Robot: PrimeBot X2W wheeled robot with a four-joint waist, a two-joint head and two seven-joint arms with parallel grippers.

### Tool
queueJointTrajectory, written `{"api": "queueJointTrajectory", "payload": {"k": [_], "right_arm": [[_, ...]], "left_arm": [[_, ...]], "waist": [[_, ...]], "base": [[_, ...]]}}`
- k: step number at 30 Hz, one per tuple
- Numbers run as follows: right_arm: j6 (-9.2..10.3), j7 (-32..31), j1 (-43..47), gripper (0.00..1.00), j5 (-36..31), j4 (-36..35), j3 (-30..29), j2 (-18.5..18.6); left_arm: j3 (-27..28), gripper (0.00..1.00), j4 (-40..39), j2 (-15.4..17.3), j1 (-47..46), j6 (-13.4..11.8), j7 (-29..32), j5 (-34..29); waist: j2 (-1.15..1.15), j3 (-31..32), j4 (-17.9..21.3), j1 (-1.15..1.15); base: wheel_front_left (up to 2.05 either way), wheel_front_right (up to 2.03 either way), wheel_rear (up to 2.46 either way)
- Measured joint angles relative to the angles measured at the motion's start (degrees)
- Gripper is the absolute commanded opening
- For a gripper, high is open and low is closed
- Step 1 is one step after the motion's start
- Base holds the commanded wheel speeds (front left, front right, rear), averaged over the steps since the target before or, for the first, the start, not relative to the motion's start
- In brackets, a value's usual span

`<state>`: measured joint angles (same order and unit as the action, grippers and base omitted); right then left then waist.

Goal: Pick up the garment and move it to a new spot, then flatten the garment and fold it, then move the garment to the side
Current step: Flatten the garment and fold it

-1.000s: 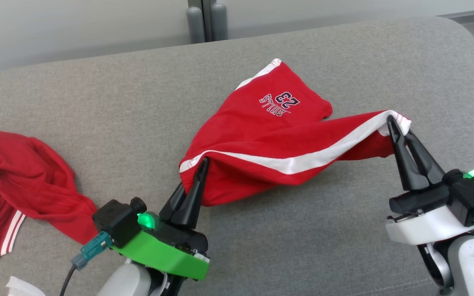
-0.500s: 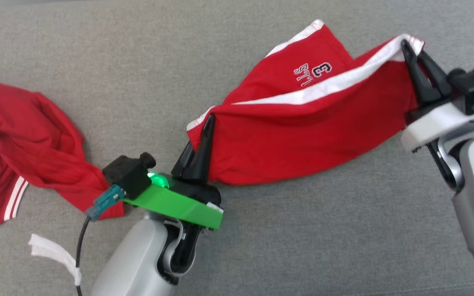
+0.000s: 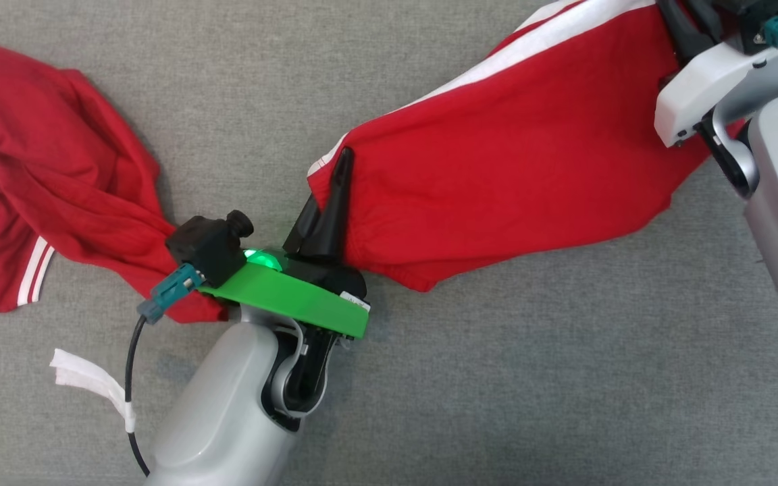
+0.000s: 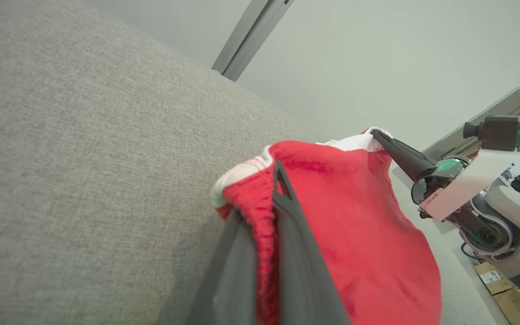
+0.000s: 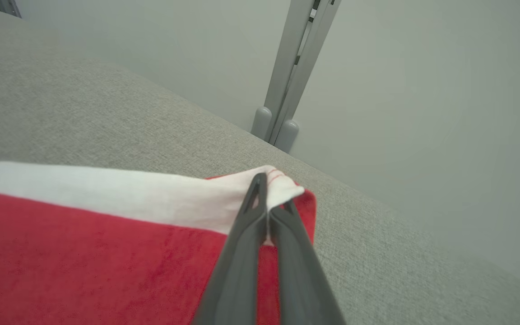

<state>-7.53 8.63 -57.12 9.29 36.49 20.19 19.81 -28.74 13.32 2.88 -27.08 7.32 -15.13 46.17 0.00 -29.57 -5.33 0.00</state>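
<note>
The garment [image 3: 510,169] is a pair of red shorts with a white side stripe, stretched between both grippers above the grey cushion [image 3: 531,378]. My left gripper [image 3: 344,156] is shut on its lower left corner, the red hem bunched between the fingers [image 4: 287,212]. At the top right, my right gripper [image 5: 262,183] is shut on the white-striped corner of the garment [image 5: 106,234]. The right gripper's fingers [image 3: 683,30] are partly cut off by the head view's top edge. The cloth sags in a wide red sheet between the two holds.
A second red garment [image 3: 44,169] with white stripes lies crumpled at the left, touching my left wrist. A white strip [image 3: 88,385] hangs on the left arm's cable. A pale wall and grey post [image 5: 291,67] stand behind the cushion. Cardboard boxes [image 4: 497,280] sit on the floor.
The head view has tilted down, shifting the whole picture. Both grippers have lowered the garment, the right one further; the printed leg has gone from view and the cloth hangs spread.
</note>
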Motion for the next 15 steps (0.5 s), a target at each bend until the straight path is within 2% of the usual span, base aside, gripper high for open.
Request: {"api": "queueJointTrajectory", "payload": {"k": [6,8,9,10,11,12,13,15], "right_arm": [[0.00,1.5,-5.8,0.00,1.5,8.2,3.6,0.3],[0.00,2.3,-6.9,0.15,1.9,10.5,4.2,0.4],[0.00,2.7,-7.4,0.28,2.0,11.6,4.4,0.4],[0.00,3.4,-8.1,0.82,2.3,13.6,4.8,0.4],[0.00,3.8,-8.3,1.00,2.5,14.5,4.9,0.4],[0.00,4.2,-8.4,1.00,2.7,15.5,5.2,0.4],[0.00,4.5,-8.4,1.00,2.8,16.2,5.5,0.3],[0.00,5.0,-8.4,1.00,3.2,17.7,6.2,0.1]], "left_arm": [[-2.0,0.00,0.1,0.0,-0.7,0.0,0.0,0.8],[-3.3,0.00,0.3,0.0,-1.1,0.0,0.0,1.1],[-3.9,0.00,0.6,0.0,-1.4,0.0,0.0,1.1],[-5.0,0.37,1.2,0.0,-1.8,0.0,0.0,0.9],[-5.4,0.48,1.6,0.0,-1.8,0.0,0.0,0.5],[-5.8,0.96,2.0,0.0,-1.8,0.0,0.0,0.0],[-6.1,1.00,2.3,0.0,-1.8,0.0,0.0,-0.3],[-6.5,1.00,3.3,-0.1,-1.8,0.0,0.0,-2.0]], "waist": [[0.00,-1.9,-1.9,0.00],[0.00,-2.2,-2.3,0.00],[0.00,-2.2,-2.4,0.00],[0.00,-1.9,-2.5,0.00],[0.00,-1.7,-2.5,0.00],[0.00,-1.4,-2.5,0.00],[0.00,-1.2,-2.4,0.00],[0.00,-0.5,-2.3,0.00]], "base": [[0.00,0.00,0.00],[0.00,0.00,0.00],[0.00,0.00,0.00],[0.00,0.00,0.00],[0.00,0.00,0.00],[0.00,0.00,0.00],[0.00,0.00,0.00],[0.00,0.00,0.00]]}}
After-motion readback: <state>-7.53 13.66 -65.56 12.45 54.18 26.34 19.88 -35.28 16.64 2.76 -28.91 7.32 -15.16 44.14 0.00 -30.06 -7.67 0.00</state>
